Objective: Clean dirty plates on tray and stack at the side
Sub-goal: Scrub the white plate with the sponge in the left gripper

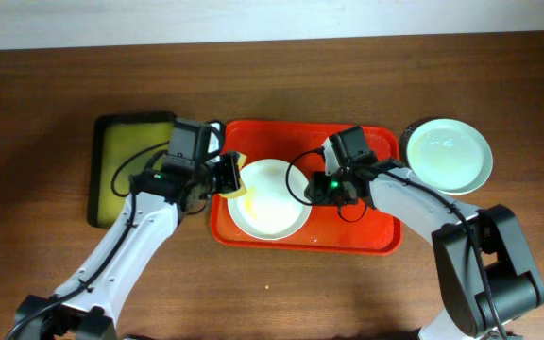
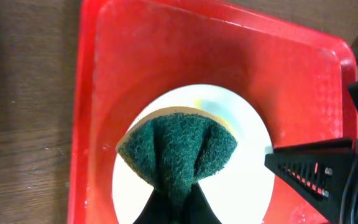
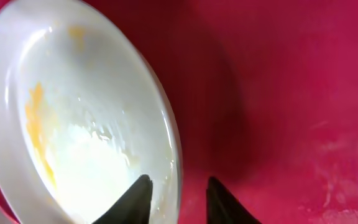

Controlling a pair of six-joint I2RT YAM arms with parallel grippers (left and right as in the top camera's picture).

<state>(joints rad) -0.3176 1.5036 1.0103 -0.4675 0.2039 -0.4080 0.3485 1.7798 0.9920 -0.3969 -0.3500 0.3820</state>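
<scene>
Behind our left claw [image 1: 227,176] lies a black rectangular tray with yellow-green inside [image 1: 127,151]. The claw pinches a dark green scouring sponge [image 2: 179,149] over the yellow-smeared round white plate [image 1: 270,200] in the large red plastic tray [image 1: 352,236]. Our right claw [image 3: 176,186], narrowly parted, straddles the plate's rim.

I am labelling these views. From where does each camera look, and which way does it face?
Overhead: above the table, facing down; tray, plate, both arms.
Left wrist: on left arm, facing down at the plate; its end effector holds a sponge.
Right wrist: low beside the plate rim; its fingertips show.
All share the plate.
</scene>
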